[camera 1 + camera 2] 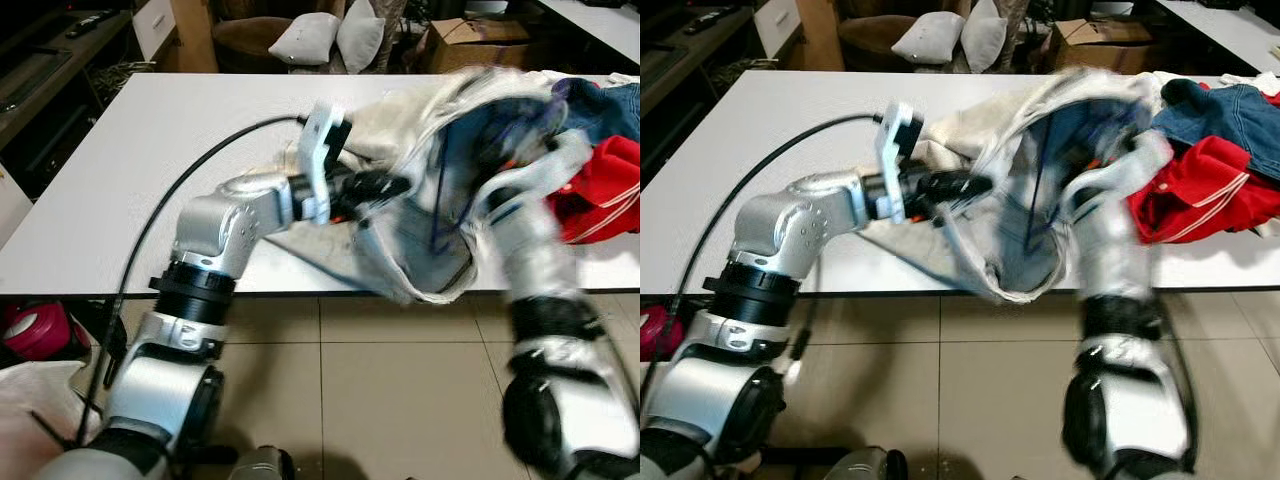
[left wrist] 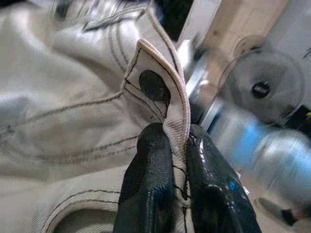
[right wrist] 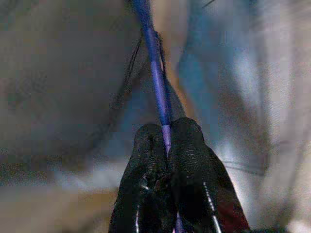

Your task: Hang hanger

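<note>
Left gripper [image 1: 385, 186] clamped on the edge of a cream denim jacket [image 1: 420, 120], reaching from nine o'clock toward the centre of the left eye view, over the near edge of a white table [image 1: 150, 150]. Right arm blurred at four o'clock, rising into the open jacket, its gripper hidden in the cloth. Thin purple hanger [image 1: 437, 215] seen as a dark line inside the jacket, just right of centre. Red garment [image 1: 605, 190] at three o'clock and blue jeans [image 1: 605, 100] at two o'clock, both on the table. Cardboard box [image 1: 475, 40] and two pillows [image 1: 330, 38] around twelve o'clock, beyond the table. Tiled floor [image 1: 400, 400] at six o'clock.

Right eye view: same scene, hanger line near centre inside the jacket opening.

Left wrist view: black fingers [image 2: 150, 184] pinched tight on a seamed jacket hem below a dark snap button [image 2: 154, 85].

Right wrist view: right gripper [image 3: 167, 145] closed on the purple hanger rod, running up toward twelve o'clock, blurred pale fabric all around.
</note>
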